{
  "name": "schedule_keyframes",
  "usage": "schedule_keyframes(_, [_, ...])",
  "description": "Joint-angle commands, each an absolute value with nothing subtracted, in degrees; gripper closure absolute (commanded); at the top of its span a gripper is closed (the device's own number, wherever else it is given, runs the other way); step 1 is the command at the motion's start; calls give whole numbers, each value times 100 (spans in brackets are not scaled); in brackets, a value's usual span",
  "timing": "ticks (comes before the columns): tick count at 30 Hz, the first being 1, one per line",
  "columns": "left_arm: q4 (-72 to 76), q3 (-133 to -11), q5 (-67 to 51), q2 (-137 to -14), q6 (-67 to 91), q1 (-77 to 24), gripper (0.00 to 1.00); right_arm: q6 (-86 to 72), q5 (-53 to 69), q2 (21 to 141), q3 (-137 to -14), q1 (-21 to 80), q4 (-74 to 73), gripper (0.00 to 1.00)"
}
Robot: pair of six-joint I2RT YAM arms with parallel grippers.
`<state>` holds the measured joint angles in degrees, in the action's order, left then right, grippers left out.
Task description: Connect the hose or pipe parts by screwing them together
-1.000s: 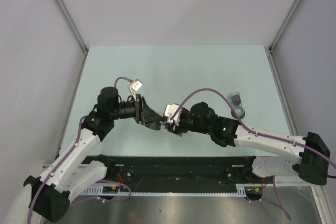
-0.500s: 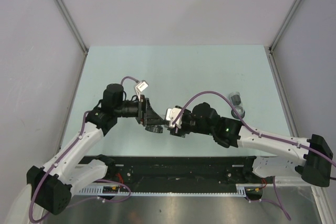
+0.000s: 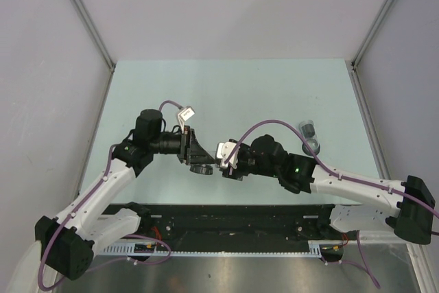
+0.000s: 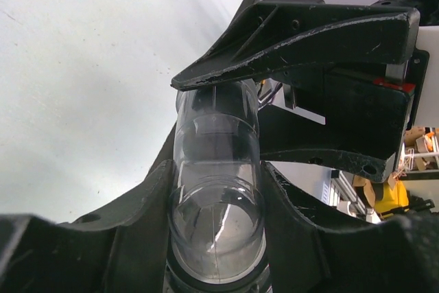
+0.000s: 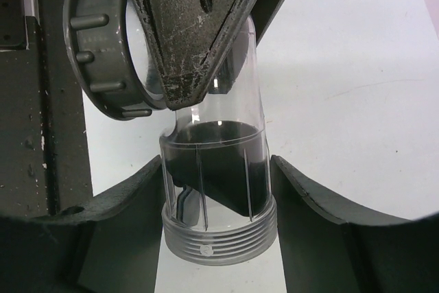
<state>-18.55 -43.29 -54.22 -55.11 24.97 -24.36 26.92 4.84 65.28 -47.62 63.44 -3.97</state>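
From the top view, the left tool (image 3: pixel 194 156) and the right tool (image 3: pixel 223 159) meet tip to tip over the middle of the counter (image 3: pixel 226 87). What they share is too hidden here to make out. A dark ribbed ring (image 3: pixel 201 169) sits just below the left tool's tips, nearer the left arm. A small grey fitting (image 3: pixel 309 130) lies on the counter well apart to the right, beside the right forearm.

In the left wrist view, a clear tube (image 4: pixel 216 197) runs straight away from the camera. Its open plain end sits between the left tool's fingers (image 4: pixel 147 228), which press its walls on both sides with no gap showing, so it looks clenched. The tube's far end disappears under the right tool's finger.

In the right wrist view, the same tube points away from this camera. Its threaded end (image 5: pixel 218 238) is nearest and clamped between the right tool's fingers (image 5: pixel 312 204). The ring (image 5: pixel 103 46) shows at upper left, around the tube's far plain end. It does not rest on the counter.

So the tube's long axis spans tool to tool, with its threads inside the right tool's grip and the ring at the opposite end. By my judgement the threads must be exposed before the ring can start on them.
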Motion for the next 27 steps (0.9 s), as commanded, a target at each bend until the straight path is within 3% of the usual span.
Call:
schedule_keyframes(1, [-1819,-4359,-5546,-5484,2391,-2435,100,2602,404,6390,-4808,6372,-150,78])
schedule_keyframes(6, [-1819,-4377,-5642,-5511,2408,-2435,99,2584,378,6398,-4808,6372,-132,80])
schedule_keyframes(7, [-1828,-4386,-5634,-5485,2417,-2435,78,2584,369,6381,-4808,6372,-123,80])
schedule_keyframes(8, [-1819,-4386,-5582,-5458,2434,-2435,67,2584,378,6363,-4808,6363,-123,80])
schedule_keyframes(10, [-1828,-4394,-5581,-5414,2435,-2435,49,2575,396,6346,-4808,6355,-141,80])
schedule_keyframes(11, [-1828,-4395,-5607,-5388,2417,-2435,47,2575,396,6337,-4808,6354,-132,80])
schedule_keyframes(17, [-1828,-4395,-5713,-5528,2408,-2435,47,2549,422,6355,-4808,6319,-149,80])
schedule_keyframes(21, [-1819,-4386,-5739,-5555,2408,-2435,37,2531,457,6381,-4816,6293,-158,80])
schedule_keyframes(23, [-1828,-4412,-5783,-5555,2408,-2426,37,2540,466,6390,-4808,6275,-149,80])
schedule_keyframes(25, [-1819,-4421,-5818,-5572,2426,-2435,44,2523,492,6398,-4808,6249,-132,80])
schedule_keyframes(26, [-1819,-4438,-5871,-5581,2417,-2435,52,2514,536,6398,-4808,6223,-123,80])
schedule_keyframes(27, [-1819,-4447,-5880,-5590,2417,-2435,68,2505,545,6398,-4808,6214,-114,80])
